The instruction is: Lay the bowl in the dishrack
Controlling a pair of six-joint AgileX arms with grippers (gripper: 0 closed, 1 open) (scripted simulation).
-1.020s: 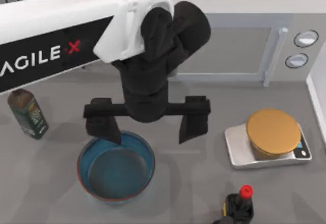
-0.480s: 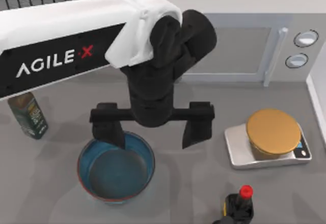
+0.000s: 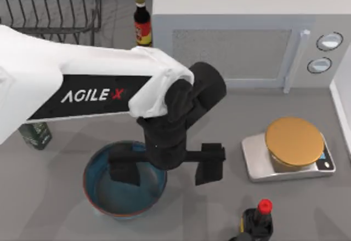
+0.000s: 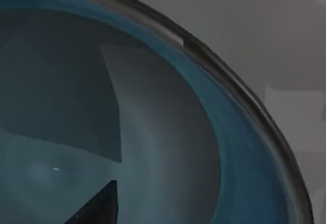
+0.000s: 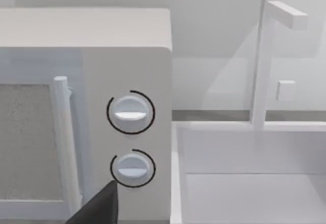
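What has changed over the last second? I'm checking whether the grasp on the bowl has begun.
The left gripper has come down and toward the near table edge, open, straddling the bowl's right rim: one finger inside, the other outside. Nothing is gripped yet. The bowl, scale, microwave and dishrack stayed put.

Even, soft light; faint shadows; all views sharp
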